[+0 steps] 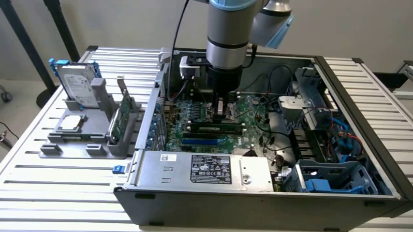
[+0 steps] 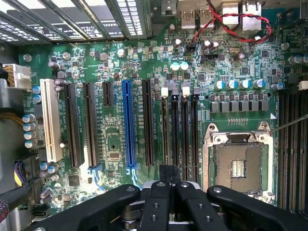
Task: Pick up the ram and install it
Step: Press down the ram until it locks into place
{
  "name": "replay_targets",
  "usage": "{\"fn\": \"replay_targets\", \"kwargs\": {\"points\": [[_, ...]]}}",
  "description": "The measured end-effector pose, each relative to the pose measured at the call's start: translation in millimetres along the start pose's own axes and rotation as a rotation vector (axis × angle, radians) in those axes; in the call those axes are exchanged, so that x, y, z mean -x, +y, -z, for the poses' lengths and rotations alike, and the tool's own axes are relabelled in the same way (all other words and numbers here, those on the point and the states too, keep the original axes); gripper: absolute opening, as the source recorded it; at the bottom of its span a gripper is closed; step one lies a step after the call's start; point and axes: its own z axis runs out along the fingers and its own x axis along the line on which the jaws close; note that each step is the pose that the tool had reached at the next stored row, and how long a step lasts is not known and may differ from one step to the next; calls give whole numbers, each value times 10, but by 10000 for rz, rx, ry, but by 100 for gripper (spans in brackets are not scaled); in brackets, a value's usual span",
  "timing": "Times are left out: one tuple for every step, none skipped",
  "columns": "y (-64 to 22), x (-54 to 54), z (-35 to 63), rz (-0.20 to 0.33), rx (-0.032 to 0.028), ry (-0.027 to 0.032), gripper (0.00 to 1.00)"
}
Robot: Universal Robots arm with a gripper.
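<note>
We see the pincer closed, fingers together, gripping nothing, poised above the motherboard. The ram lies seated on that motherboard, just below the pincer. We judge it light, stiff, thin and fragile; best held by its long edges.

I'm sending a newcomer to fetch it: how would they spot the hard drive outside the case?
Find the open computer case on the slatted table; outside it, on the exterior view's left, sits a grey rack. The hard drive stands upright at the rack's far end. It is the silver box in a blue frame, unlike the thin green card beside it.
</note>
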Motion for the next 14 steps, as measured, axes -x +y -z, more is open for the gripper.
{"fn": "replay_targets", "kwargs": {"points": [[3, 0, -9, -1, -1, 3, 11], [3, 1, -21, -1, -1, 3, 11], [3, 1, -34, 1, -1, 3, 11], [2, 2, -44, 4, -2, 1, 11], [2, 4, -48, 8, -1, 2, 11], [2, 4, -50, 14, -1, 3, 11], [3, 4, -50, 21, -1, 4, 11], [3, 5, -51, 28, -1, 4, 11], [3, 7, -52, 33, -2, 1, 11], [3, 11, -52, 42, -2, 0, 11], [4, 15, -52, 54, -2, 1, 11], [4, 20, -52, 71, -2, 1, 11], [3, 22, -52, 94, -2, 2, 11], [3, 24, -53, 118, -3, 0, 11]]}}
